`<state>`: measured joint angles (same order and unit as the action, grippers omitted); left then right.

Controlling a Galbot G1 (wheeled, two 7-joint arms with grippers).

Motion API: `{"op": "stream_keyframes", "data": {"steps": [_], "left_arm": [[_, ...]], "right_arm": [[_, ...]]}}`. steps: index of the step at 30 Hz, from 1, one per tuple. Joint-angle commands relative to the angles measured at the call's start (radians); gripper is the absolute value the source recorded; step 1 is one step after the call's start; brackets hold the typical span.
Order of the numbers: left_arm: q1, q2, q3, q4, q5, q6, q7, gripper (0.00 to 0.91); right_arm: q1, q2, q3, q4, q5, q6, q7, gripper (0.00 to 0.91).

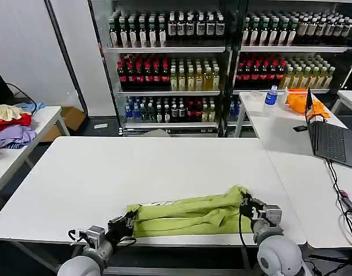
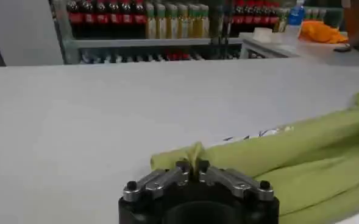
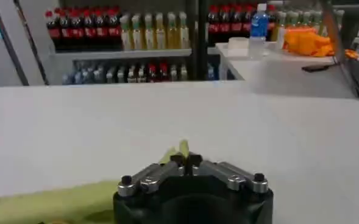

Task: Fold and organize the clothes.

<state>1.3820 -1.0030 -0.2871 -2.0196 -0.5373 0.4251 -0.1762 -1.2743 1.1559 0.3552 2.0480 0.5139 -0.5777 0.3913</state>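
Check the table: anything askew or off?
Nothing stands out. The lime T-shirt lies bunched in a long strip near the table's front edge, left claw and right claw each shut on one end.

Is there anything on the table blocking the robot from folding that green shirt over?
Nothing visible. The left gripper and right gripper are each shut on an end of the T-shirt, and the table beyond it is bare.
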Motion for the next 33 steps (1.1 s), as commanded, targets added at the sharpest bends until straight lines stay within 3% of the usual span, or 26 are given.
{"op": "stream_keyframes", "data": {"steps": [1,7,20,21,23,27,33], "left_arm": [[0.025,-0.021,-0.015,-0.051,0.042,-0.031,-0.042,0.907],[0.062,-0.079,-0.045,-0.118,-0.021,-0.026,-0.091,0.907],[0.046,-0.215,0.010,-0.027,-0.076,-0.004,-0.136,0.907],[0.040,-0.219,0.011,-0.014,-0.076,-0.007,-0.138,0.312],[0.033,-0.224,0.011,0.002,-0.077,-0.014,-0.140,0.101],[0.023,-0.235,0.011,0.035,-0.080,-0.028,-0.134,0.040],[0.037,-0.249,0.013,0.051,-0.079,-0.038,-0.129,0.030]], "right_arm": [[-0.051,0.015,-0.017,0.056,-0.119,0.014,-0.011,0.907],[-0.137,0.017,0.032,0.133,-0.150,0.031,-0.026,0.907],[-0.185,0.019,0.075,0.174,-0.148,0.032,-0.023,0.907],[-0.188,0.019,0.077,0.178,-0.148,0.032,-0.023,0.907],[-0.193,0.018,0.080,0.180,-0.148,0.032,-0.024,0.907],[-0.198,0.019,0.082,0.182,-0.148,0.033,-0.024,0.907],[-0.201,0.019,0.085,0.195,-0.147,0.030,-0.023,0.907]]}}
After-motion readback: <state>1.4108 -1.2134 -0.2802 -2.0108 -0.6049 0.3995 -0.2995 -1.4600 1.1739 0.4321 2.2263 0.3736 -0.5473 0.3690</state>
